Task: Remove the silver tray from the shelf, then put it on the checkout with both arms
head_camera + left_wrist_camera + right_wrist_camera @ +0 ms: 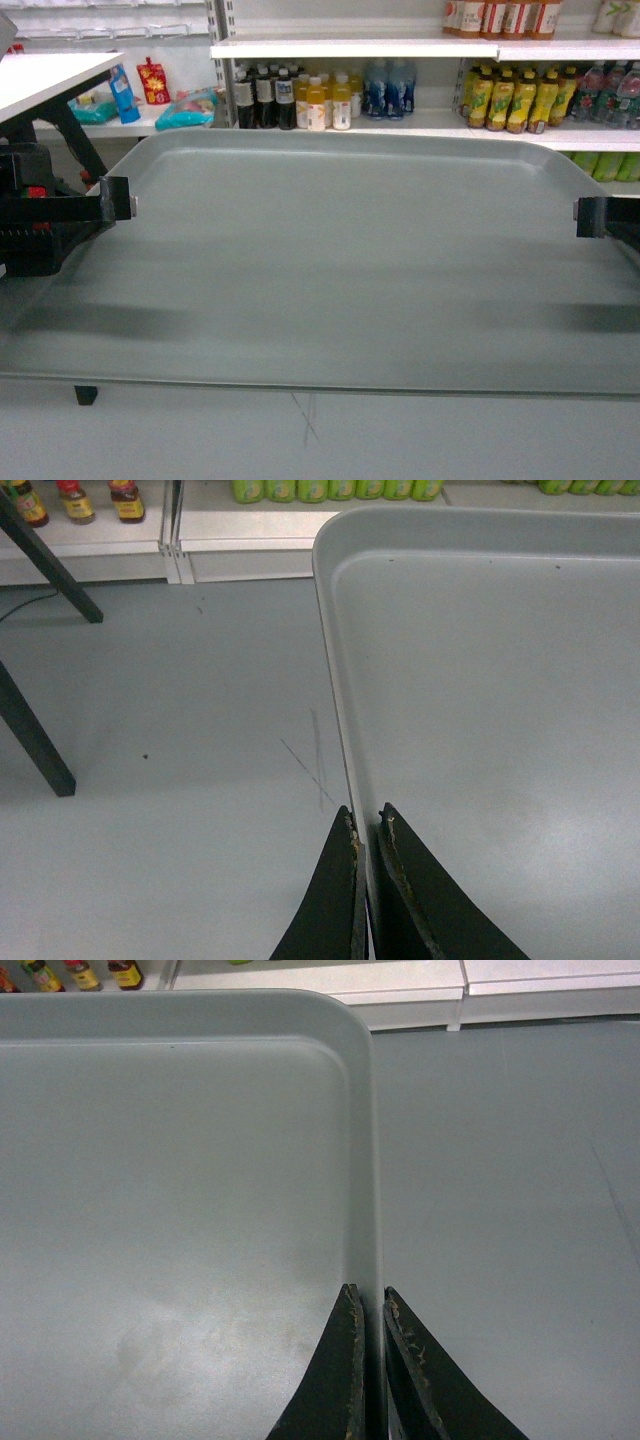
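The silver tray (340, 260) hangs level above the grey floor and fills the middle of the head view. My left gripper (125, 205) is shut on the tray's left rim, and my right gripper (585, 215) is shut on its right rim. In the left wrist view the tray (480, 700) has its rim clamped between the black jaws of the left gripper (367, 825). The right wrist view shows the tray (180, 1180) gripped the same way by the right gripper (367, 1300). A corner of the white checkout (50, 75) shows at the upper left. The shelf (350, 47) stands behind the tray.
Bottled drinks (320, 100) line the store shelves beyond the tray, with bright snack packs (185, 108) to their left. The checkout's black legs (40, 750) stand on the grey floor (200, 780) left of the tray. A small black foot (86, 394) shows below the tray's front edge.
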